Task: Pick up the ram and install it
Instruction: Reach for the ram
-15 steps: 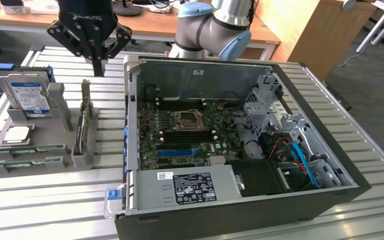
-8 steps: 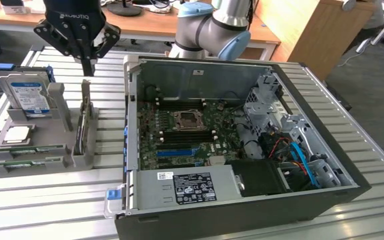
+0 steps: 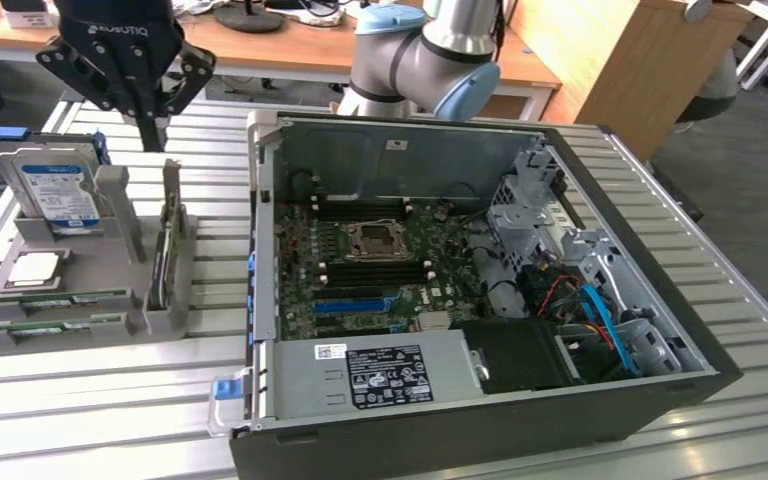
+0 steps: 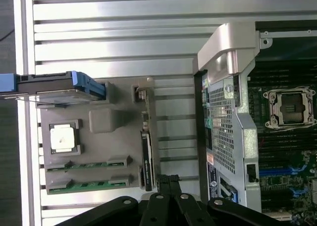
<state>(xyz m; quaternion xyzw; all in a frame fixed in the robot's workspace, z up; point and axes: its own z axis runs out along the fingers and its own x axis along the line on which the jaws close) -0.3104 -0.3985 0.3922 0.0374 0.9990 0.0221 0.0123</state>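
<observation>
– Exterior view: where is the ram (image 3: 59,298) found?
– On edge in the tray (image 3: 177,318), a twin (image 3: 51,326) beside it; the gripper (image 3: 153,128) is hung above, fingers pinched together, empty.
– And by the wrist view?
– It is judged light, thin, brittle; long edges are best gripped. Slatted table (image 4: 99,42), tight slot.

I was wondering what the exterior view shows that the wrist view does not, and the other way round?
The exterior view adds the blue cables, the arm's joint and a wooden desk. The wrist view adds just a straight-down look into the tray. Both share the shut gripper, hard drive, processor, green memory sticks and motherboard socket.
</observation>
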